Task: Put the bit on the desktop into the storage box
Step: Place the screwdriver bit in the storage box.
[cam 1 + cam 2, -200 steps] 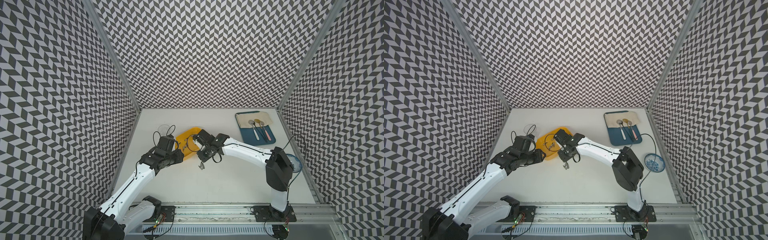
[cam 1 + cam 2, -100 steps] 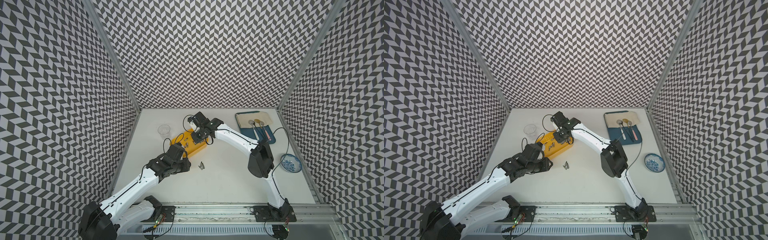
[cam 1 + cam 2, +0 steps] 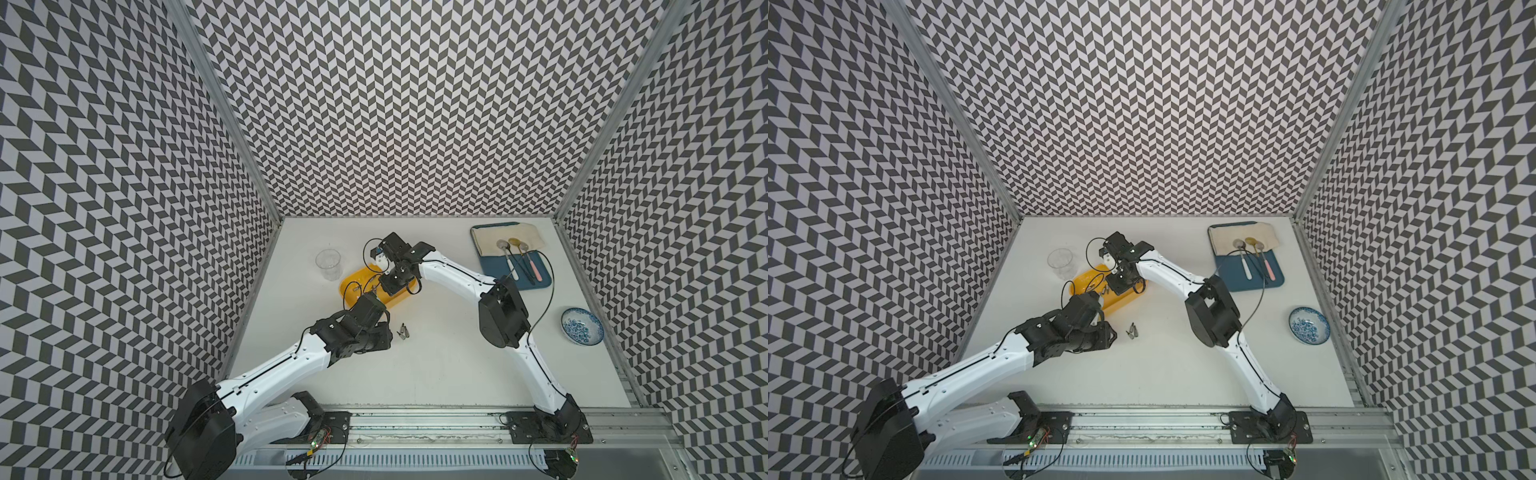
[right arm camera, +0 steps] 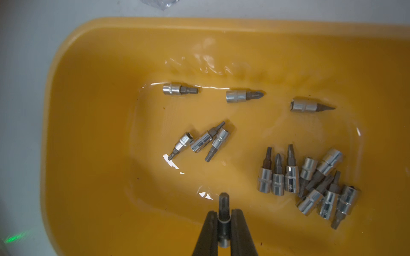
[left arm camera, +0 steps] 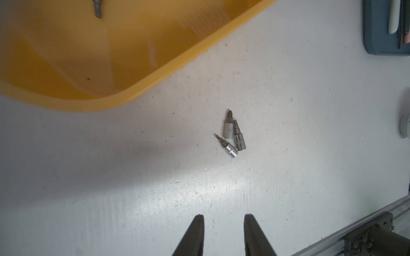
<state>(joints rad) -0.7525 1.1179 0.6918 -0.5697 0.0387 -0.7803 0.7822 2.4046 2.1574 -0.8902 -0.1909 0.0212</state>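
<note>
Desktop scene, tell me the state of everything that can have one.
Right gripper, shut on one bit.
Left gripper, open, empty.
Storage box, under the right gripper, holding many bits.
Desktop bits, three lying loose, clustered.
Glass cup, upright, looks empty.
Bowl, upright.

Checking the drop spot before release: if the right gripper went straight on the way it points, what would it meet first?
Probably the bare floor of the storage box; the bit held in the right gripper would touch first, beside the heap of bits. Depth is unclear.
</note>
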